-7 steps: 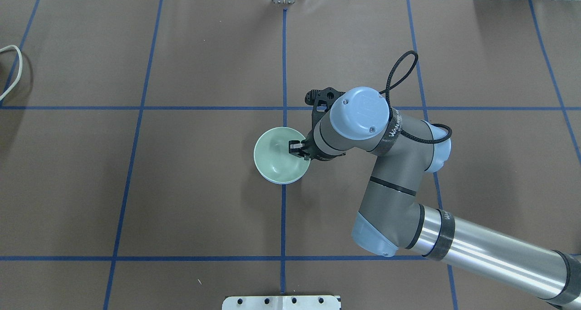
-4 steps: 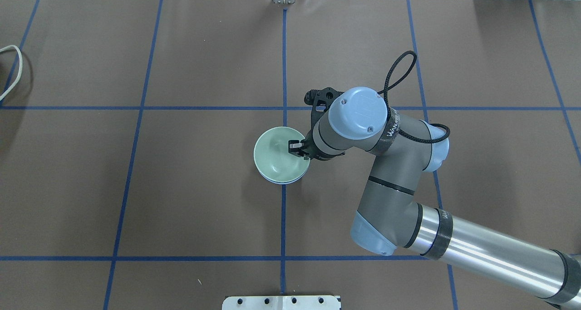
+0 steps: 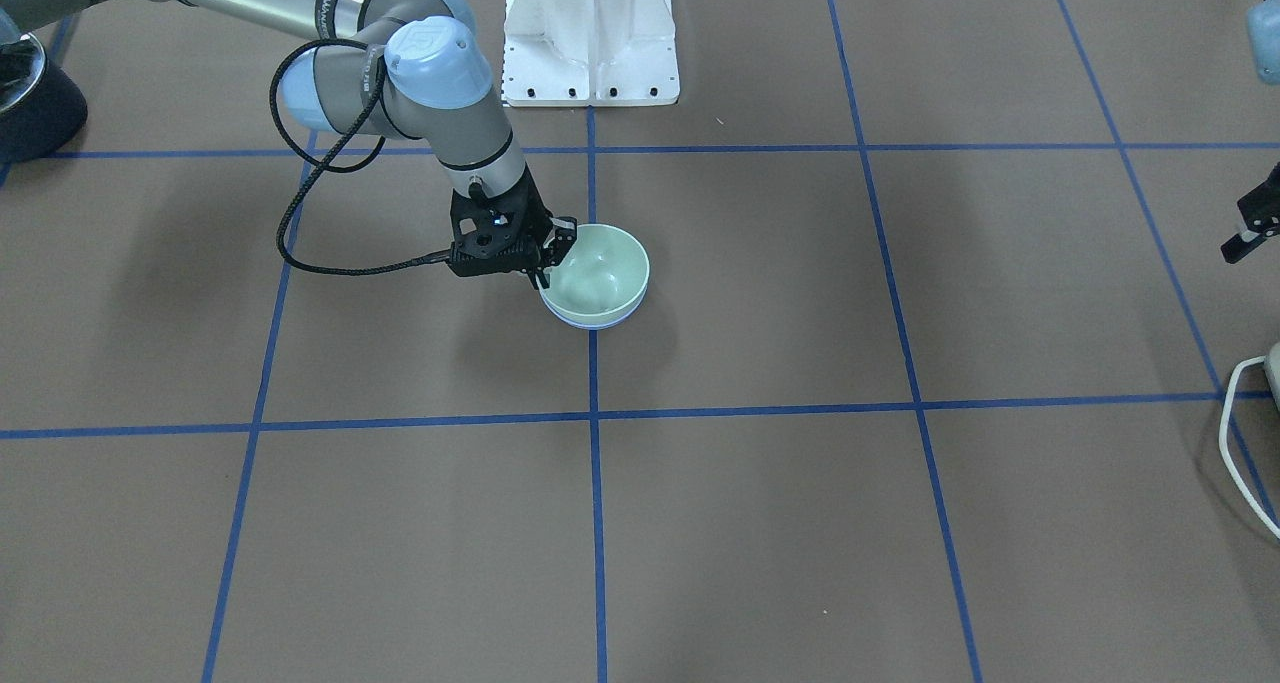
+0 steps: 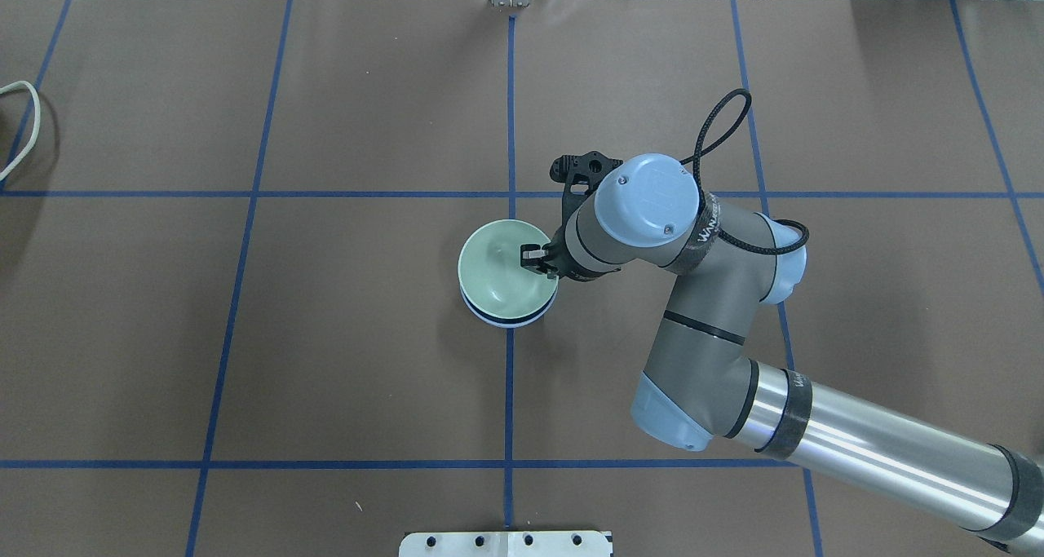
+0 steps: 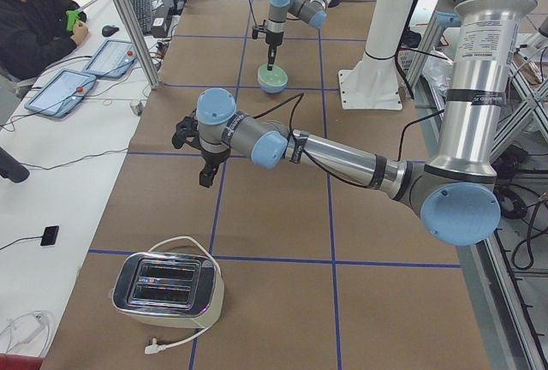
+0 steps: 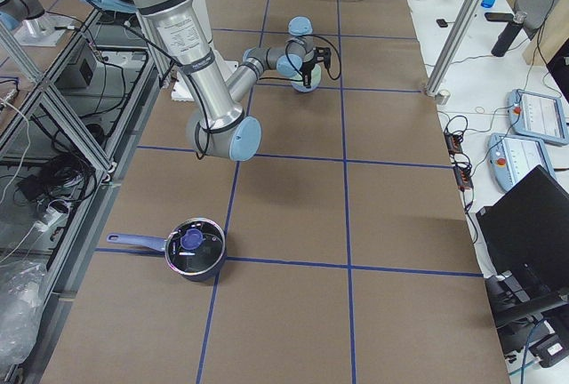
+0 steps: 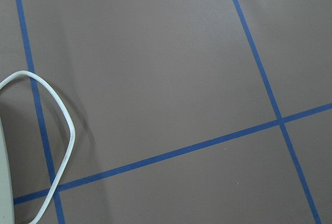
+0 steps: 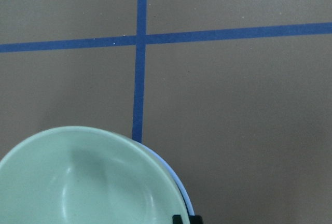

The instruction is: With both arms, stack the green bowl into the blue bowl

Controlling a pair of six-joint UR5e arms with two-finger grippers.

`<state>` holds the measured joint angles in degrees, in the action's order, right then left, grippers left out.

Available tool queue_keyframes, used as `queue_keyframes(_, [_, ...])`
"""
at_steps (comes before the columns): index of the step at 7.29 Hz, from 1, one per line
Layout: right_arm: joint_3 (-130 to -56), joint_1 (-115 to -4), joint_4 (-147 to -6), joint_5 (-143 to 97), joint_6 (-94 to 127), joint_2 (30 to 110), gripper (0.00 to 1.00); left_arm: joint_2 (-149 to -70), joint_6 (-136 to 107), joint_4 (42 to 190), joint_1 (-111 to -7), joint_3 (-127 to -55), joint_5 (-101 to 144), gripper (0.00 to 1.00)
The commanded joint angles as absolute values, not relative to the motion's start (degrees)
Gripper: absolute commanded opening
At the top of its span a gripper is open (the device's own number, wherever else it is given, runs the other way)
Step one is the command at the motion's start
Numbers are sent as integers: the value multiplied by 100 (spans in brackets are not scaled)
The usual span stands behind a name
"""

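Note:
The green bowl sits nested in the blue bowl at the table's middle, on a blue tape line. Only a thin strip of the blue bowl's rim shows under it. In the front view the green bowl rests in the blue bowl. My right gripper is just opening on the green bowl's rim on the robot's right side, one finger inside and one outside. The right wrist view shows the green bowl with the blue rim beside it. My left gripper hangs far off to the left, empty; its jaws are open.
A white pedestal base stands at the robot's edge of the table. A toaster with a white cable sits at the left end. A dark pot sits at the right end. An operator sits beside the table.
The right gripper and the green bowl have shifted slightly toward the far side. More of the blue bowl's rim and a dark gap now show below the green bowl.

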<state>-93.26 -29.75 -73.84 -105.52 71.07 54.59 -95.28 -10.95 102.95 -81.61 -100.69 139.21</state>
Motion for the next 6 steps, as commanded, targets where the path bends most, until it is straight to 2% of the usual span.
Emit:
queue_keyframes(1, [-9334,-3006,-7374,-10547,7066,5441,100,-9527,-1090,10292,-8165,-10072,13922,98])
queue_keyframes(3, [-9404,-3224,-7400,-10634,7031,5432,100,-9527,-1090,10292,-8165,-10081,13922,98])
queue_keyframes(6, [-9457,-4548,-7453,-11976,5536,5693,100,-9527,-837,10249,-8244,-10072,13922,98])
